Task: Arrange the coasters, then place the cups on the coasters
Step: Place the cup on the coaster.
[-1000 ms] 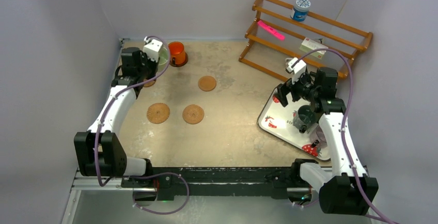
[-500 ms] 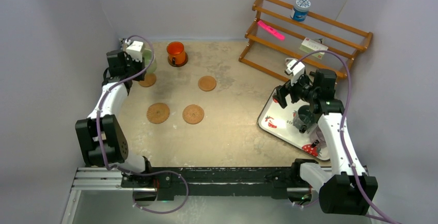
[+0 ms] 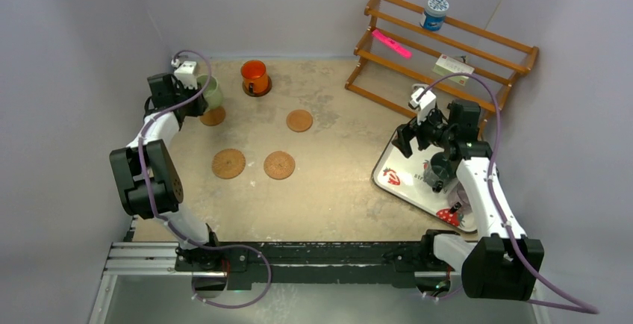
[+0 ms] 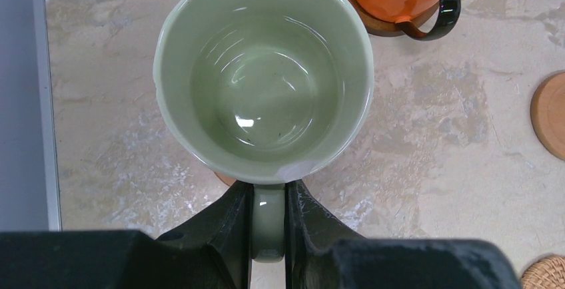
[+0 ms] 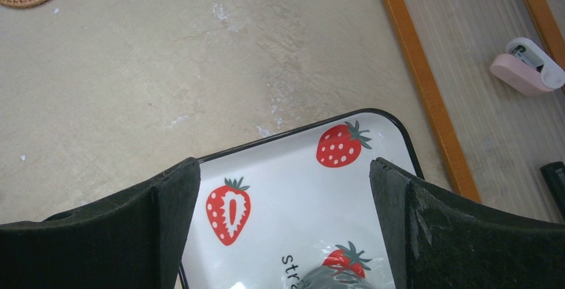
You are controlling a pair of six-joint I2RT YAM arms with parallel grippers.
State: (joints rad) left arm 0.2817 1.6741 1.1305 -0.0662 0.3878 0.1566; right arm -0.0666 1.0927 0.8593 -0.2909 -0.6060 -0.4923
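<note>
My left gripper (image 4: pixel 269 206) was clamped on the handle of the pale green mug (image 4: pixel 263 69), upright over a cork coaster (image 3: pixel 213 117) near the orange mug (image 3: pixel 254 75). My right gripper (image 5: pixel 285 169) hung wide apart above the strawberry tray (image 3: pixel 395 167).

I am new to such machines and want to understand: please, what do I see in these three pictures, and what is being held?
Two robot arms are bolted at the near table edge. One picture looks down from above; the other two come from cameras on each wrist. The left hand is shut on the handle of a pale green mug, above one coaster. The orange mug stands on a dark coaster. Three coasters lie bare. The right hand is open and empty over the strawberry tray, where darker mugs wait.
</note>
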